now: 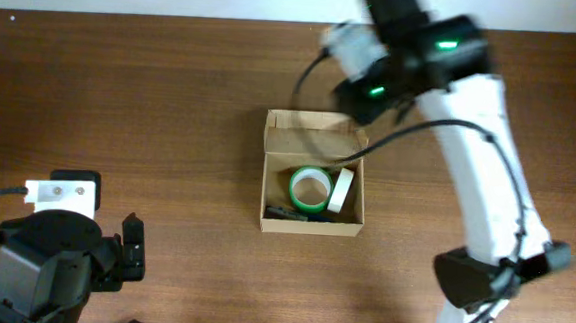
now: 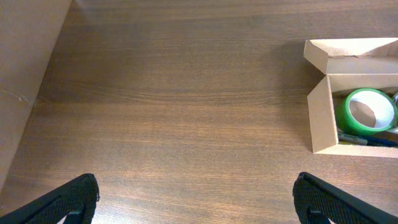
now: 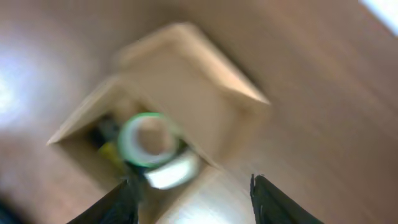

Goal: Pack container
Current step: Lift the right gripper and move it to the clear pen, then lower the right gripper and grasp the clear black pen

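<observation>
Two claws gape empty, left claw (image 2: 198, 202) and right claw (image 3: 194, 202), above wood-grain table (image 1: 171, 104); container (image 1: 309, 141) open.

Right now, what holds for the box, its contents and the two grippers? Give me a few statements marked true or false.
1. The container has its lid shut. False: the flap stands open.
2. A green tape roll lies inside the container. True.
3. The left gripper holds the white roll. False: it is open and empty, away from the box; the white roll leans inside the container.
4. The right gripper has its jaws apart with nothing between them. True.
</observation>
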`<state>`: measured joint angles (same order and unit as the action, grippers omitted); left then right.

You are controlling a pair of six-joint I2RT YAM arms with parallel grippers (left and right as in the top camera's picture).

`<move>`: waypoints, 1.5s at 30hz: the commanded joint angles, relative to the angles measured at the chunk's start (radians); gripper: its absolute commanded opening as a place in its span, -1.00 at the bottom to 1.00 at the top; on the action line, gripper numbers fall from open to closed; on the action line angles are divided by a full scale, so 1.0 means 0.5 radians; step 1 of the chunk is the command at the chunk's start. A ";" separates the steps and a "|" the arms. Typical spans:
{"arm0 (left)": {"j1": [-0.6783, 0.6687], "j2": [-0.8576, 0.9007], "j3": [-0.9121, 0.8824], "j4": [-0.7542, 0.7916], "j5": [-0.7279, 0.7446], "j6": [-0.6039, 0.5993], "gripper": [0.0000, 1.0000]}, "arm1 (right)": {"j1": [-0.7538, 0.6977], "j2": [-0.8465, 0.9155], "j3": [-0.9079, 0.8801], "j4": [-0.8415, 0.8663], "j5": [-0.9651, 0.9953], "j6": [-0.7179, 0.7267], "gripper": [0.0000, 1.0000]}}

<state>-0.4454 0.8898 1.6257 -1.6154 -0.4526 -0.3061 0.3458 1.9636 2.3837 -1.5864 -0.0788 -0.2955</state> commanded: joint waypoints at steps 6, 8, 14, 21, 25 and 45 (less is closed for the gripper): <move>0.008 -0.006 -0.008 0.014 -0.001 0.031 0.98 | -0.751 0.089 -0.263 -0.106 0.291 0.404 0.22; 0.008 -0.006 -0.008 0.013 0.000 0.031 0.99 | -0.929 0.092 -0.390 -0.042 0.294 0.452 0.23; 0.008 -0.006 -0.008 0.013 0.000 0.031 0.99 | -1.376 0.114 -0.807 0.167 0.288 0.443 0.23; 0.008 -0.006 -0.008 0.018 0.001 0.031 0.99 | -1.625 0.114 -1.386 0.580 0.263 0.337 0.22; 0.008 -0.006 -0.008 0.008 0.002 0.031 0.99 | -1.634 0.114 -1.642 0.862 0.174 0.150 0.20; 0.008 -0.006 -0.008 -0.040 0.000 0.031 0.99 | -1.635 0.118 -1.756 1.337 0.180 -0.285 -0.02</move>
<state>-0.4454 0.8898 1.6257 -1.6321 -0.4526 -0.3061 -0.4744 2.0247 1.5181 -0.9325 -0.0071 -0.4217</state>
